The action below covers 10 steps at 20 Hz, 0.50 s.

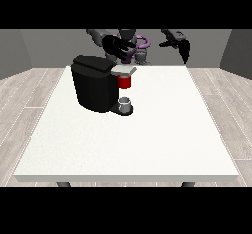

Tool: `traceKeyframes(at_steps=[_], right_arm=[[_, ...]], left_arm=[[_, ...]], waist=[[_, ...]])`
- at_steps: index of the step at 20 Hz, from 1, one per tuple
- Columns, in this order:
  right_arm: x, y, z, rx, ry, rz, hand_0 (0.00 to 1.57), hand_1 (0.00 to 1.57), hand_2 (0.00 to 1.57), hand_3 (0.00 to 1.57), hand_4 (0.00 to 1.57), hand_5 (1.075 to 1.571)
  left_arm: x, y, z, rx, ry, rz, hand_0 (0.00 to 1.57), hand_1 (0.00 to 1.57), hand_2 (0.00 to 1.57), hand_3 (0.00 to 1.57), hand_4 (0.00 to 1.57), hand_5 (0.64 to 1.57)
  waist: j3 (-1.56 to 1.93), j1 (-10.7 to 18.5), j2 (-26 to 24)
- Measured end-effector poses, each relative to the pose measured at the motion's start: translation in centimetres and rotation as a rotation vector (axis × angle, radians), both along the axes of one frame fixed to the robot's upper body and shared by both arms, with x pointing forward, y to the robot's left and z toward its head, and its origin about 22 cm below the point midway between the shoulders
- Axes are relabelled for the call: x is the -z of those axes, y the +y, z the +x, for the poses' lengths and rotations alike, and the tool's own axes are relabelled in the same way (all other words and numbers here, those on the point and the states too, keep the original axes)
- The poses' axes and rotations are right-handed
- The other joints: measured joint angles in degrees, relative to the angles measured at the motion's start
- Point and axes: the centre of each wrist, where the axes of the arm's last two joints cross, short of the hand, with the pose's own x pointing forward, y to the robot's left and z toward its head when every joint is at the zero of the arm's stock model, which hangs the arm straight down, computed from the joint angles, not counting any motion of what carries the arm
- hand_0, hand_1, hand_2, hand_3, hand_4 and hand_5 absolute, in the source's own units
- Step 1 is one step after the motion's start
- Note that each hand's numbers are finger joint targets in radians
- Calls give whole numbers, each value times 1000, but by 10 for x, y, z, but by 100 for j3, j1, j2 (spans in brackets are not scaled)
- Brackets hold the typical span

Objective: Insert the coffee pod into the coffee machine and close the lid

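A black coffee machine (93,83) stands on the white table (147,139) at the view's left. At its front a red pod holder (125,81) sits under a light grey lid (124,70) that looks lowered. Below it a small grey cup (125,103) rests on the machine's base. The hand at the view's left (117,46) hovers just above and behind the lid, its fingers spread straight. The hand at the view's right (180,45) hangs in the air over the table's far right edge, fingers pointing down. No separate coffee pod shows.
The table's far edge runs just behind the machine. The robot's torso (135,46) stands behind it. Grey walls and a wooden floor surround the table.
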Motion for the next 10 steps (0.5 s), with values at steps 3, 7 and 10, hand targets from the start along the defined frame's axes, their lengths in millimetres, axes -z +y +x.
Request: traceKeyframes(at_steps=[3,7,10], right_arm=[[8,14,-8,-66,14,17,0,0,0,0,259,1571],[32,21,-27,-136,38,94,0,0,0,0,286,1571],[57,21,-47,-134,89,167,0,0,0,0,157,1571]], left_arm=[[8,1,-4,-22,9,0,0,0,0,0,202,1571],[22,8,-12,-54,18,-1,0,0,0,0,205,1571],[31,7,-15,-64,39,-17,0,0,0,0,192,1571]], waist=[[0,-168,-210],[0,-387,-509],[0,-550,-742]])
